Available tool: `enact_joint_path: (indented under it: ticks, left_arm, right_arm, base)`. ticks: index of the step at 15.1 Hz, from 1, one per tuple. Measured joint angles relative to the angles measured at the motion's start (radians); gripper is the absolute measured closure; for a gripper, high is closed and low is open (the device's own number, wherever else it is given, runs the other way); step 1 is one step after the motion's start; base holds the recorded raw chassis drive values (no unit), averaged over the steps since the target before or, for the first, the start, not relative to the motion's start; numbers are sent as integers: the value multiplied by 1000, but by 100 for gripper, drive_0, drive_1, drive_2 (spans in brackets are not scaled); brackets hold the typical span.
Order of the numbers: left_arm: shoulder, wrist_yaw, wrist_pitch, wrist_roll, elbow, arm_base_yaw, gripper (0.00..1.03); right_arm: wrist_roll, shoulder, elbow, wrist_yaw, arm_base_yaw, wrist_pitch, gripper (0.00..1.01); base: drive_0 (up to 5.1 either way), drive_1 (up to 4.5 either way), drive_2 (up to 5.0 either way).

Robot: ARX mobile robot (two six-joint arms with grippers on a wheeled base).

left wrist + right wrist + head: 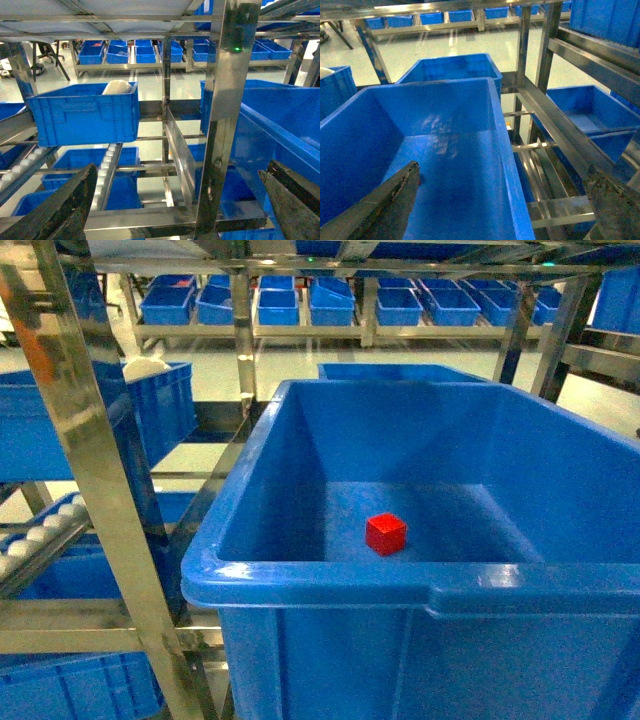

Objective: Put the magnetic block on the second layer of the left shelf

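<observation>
A red magnetic block (386,533) sits on the floor of a large deep blue crate (300,580) on a steel-framed shelf (90,500). The left end effector (175,200) hangs released and empty beside a steel upright (225,115), the right end effector (505,200) spread wide over the crate; the block seems hidden in the left wrist view and mostly hidden in the right

Steel rack level (95,455) with large blue crate (330,585) on it.
Inside crate, on its floor, small red magnetic block (386,533), apart from all walls. Further left on rack, smaller blue bin (82,112) on roller rails (107,162).
</observation>
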Motion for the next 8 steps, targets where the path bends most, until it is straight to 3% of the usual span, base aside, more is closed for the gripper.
enact_joint_path:
  ticks: [1, 2, 3, 8]
  left_arm:
    - [0, 0, 0, 0, 0, 0, 5]
    - [0, 0, 0, 0, 0, 0, 5]
    - [0, 0, 0, 0, 0, 0, 5]
    - [0, 0, 0, 0, 0, 0, 5]
  right_arm:
    - [-28, 21, -66, -31, -7, 174, 13]
    - [-58, 2, -135, -44, -15, 262, 23]
    - [-86, -106, -230, -109, -99, 318, 57]
    - [-93, -147, -279, -117, -96, 303, 76]
  base:
    - [0, 0, 0]
    - [0, 0, 0]
    - [0, 0, 0]
    - [0, 0, 0]
